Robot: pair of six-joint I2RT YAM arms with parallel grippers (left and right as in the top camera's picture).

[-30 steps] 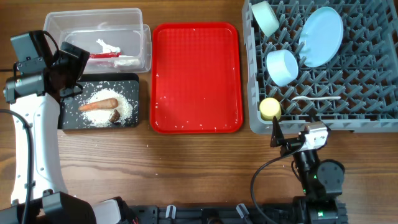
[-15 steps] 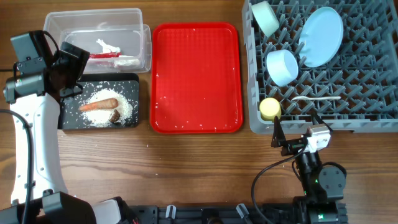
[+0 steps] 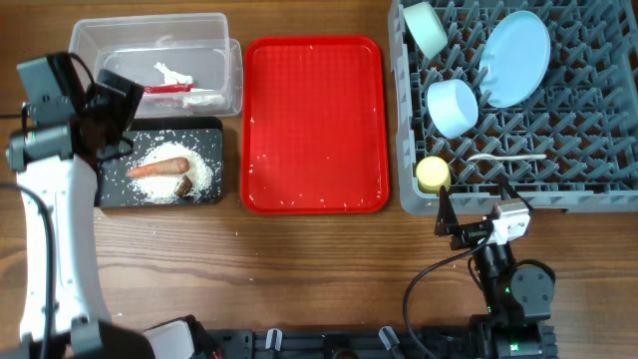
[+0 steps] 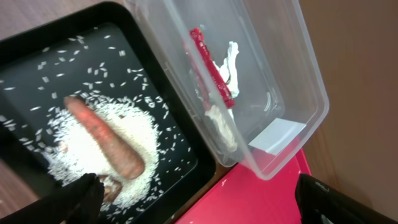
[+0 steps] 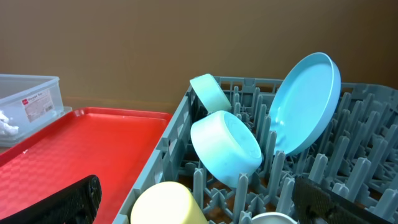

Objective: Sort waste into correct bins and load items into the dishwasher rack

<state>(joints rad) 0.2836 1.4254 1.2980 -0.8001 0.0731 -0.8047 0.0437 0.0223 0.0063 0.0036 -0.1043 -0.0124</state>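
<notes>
Left hand (image 4: 205,202) and right hand (image 5: 202,202) are gaping empty; white spoon (image 3: 508,158) is looking light, stiff, slippery, best pinched mid-handle.

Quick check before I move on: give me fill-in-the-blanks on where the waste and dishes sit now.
1. In the black tray, the carrot-like piece lies on a heap of white ____.
2. The snack wrapper in the clear tub is coloured ____.
3. The yellow cup and pale blue plate sit in the dishwasher ____.
Missing: rice; red; rack.
</notes>
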